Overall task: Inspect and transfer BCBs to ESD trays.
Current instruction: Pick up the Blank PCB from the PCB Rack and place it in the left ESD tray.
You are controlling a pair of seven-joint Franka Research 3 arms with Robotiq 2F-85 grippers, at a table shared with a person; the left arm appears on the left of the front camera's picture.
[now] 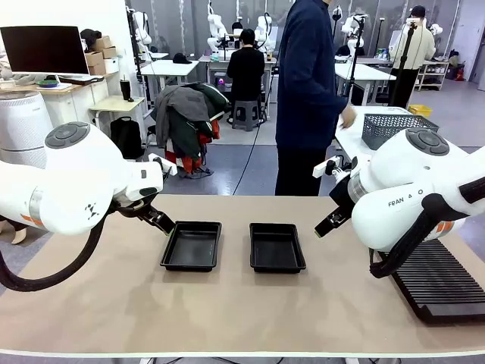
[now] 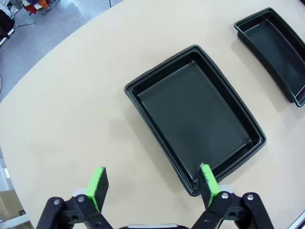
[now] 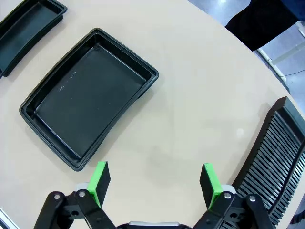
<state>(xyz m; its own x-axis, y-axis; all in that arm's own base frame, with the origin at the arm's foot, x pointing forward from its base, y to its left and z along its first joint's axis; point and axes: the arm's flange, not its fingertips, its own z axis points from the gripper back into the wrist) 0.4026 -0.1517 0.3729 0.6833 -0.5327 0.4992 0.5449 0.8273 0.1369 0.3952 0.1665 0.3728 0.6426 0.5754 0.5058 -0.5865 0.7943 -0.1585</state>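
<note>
Left gripper (image 2: pixel 153 183) hangs over the table (image 1: pixel 227 318), fingers spread wide, nothing between them but tabletop and a corner of tray. Its green pads (image 2: pixel 98 185) straddle the near corner of the left tray (image 2: pixel 195 109). One pad sits right over the rim at that corner, the other over bare table off to the side. The rest of the tray runs away ahead of the fingertips, set at a slant to them.

And a good look at it: a shallow black rectangle with rounded corners and a stepped rim flaring outward. The floor is smooth with a dull sheen. Farther ahead, out past the tray-side pad, lies the right tray (image 2: pixel 281 47), same shape and same black, with a strip of table between the two.

Over to the right gripper (image 3: pixel 155 183): fingers just as wide, holding nothing, bare table between the tips and ahead of them. The right tray lies ahead and off to one finger's side, its nearest corner just in front of that pad, not under it. From here a faint line of small print shows along one long side of its floor. Close by the other finger is the rack (image 3: pixel 281 157), long, black and ribbed with slots.

From the front, both trays lie flat side by side mid-table, long sides facing, each gripper at its own tray's outer side. A person (image 1: pixel 307 83) stands at the far edge, turned sideways.
</note>
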